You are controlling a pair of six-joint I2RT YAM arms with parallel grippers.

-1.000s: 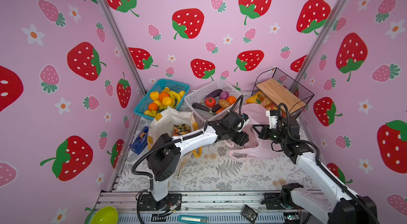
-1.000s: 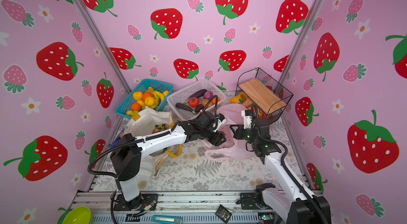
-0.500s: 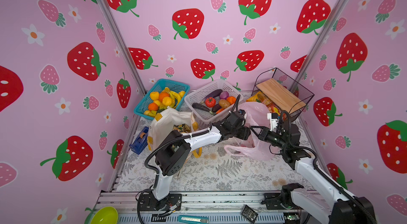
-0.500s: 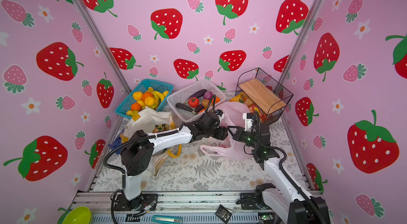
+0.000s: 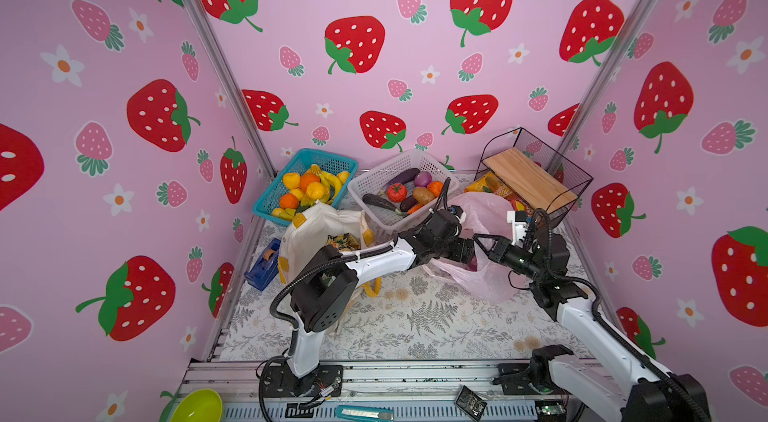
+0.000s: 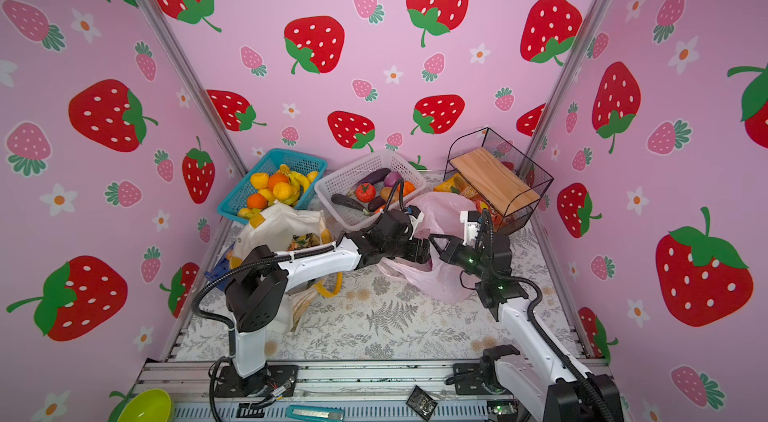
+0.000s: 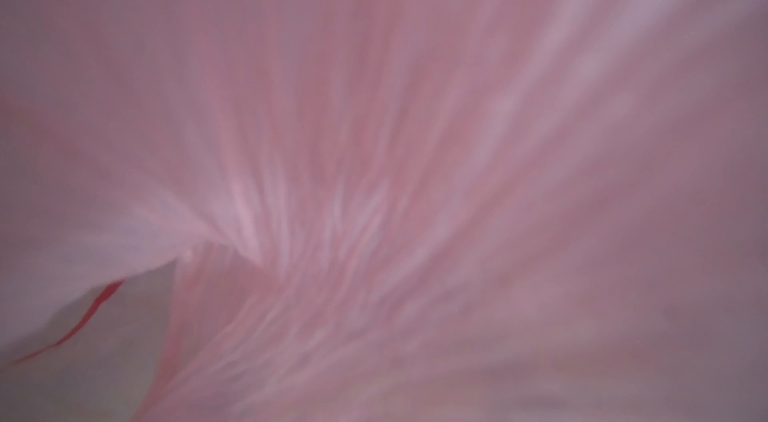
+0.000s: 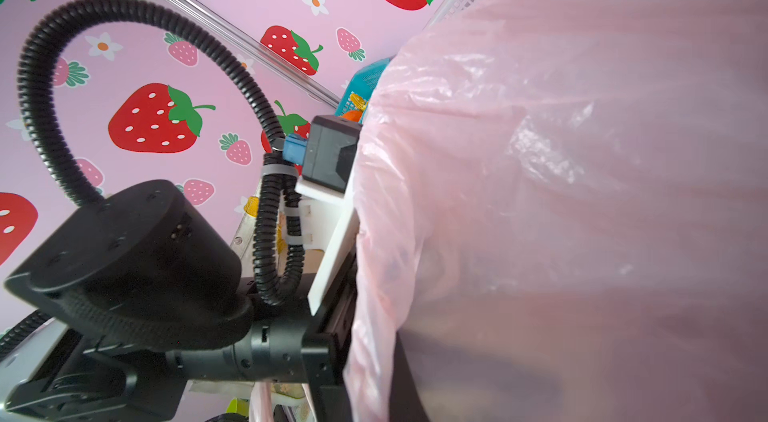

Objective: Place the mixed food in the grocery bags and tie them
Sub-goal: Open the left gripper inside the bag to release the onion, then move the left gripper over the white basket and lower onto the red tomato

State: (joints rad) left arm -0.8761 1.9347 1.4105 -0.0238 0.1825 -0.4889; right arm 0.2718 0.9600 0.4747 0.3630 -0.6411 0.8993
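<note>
The bag (image 5: 488, 281) lies on the table (image 5: 415, 316), just before the white basket (image 5: 382, 168). The left gripper (image 5: 464, 251) reaches into its mouth; plastic hides the fingers, so their spread cannot be told. The right gripper (image 5: 477, 237) has its fingers closed, pinching the bag rim. The tote (image 5: 316, 229) stands well left.

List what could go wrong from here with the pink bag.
The left pincer is buried inside the pink bag; the thin plastic could snag on it and be dragged when it pulls out. The right pincer pinches only the bag's rim; a tug might tear the plastic or slip it free.
</note>
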